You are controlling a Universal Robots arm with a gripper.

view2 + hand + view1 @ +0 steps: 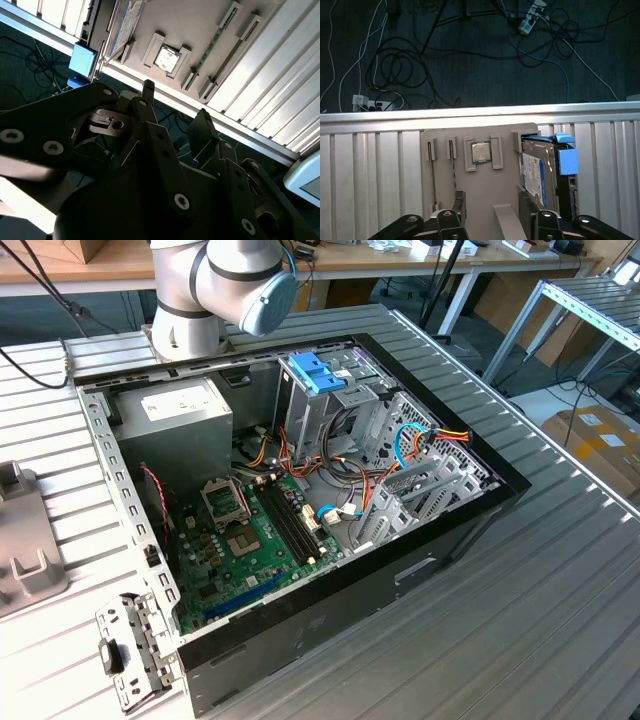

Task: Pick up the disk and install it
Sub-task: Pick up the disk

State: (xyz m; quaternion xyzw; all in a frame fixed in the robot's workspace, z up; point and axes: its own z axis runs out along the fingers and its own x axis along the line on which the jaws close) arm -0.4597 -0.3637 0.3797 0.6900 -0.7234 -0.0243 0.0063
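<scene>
Gripper [491, 200] jaws nearly closed, nothing held, over grey holder plate [475, 185]. Disk [537, 172] stands on edge there, beside CPU chip [481, 152]. Prob. dense, rigid, slick, shock-sensitive; pinch flat faces, not blue frame [567, 161]. PC case [450, 540] mid-frame in exterior view.

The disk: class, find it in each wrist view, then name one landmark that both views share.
First wrist view: the disk sits at the edge of the grey holder plate, with its blue frame tab on the outer side.
Second wrist view: the disk is at the same plate edge, beside the blue tab.
Shared landmark: the square processor chip on the plate.
</scene>
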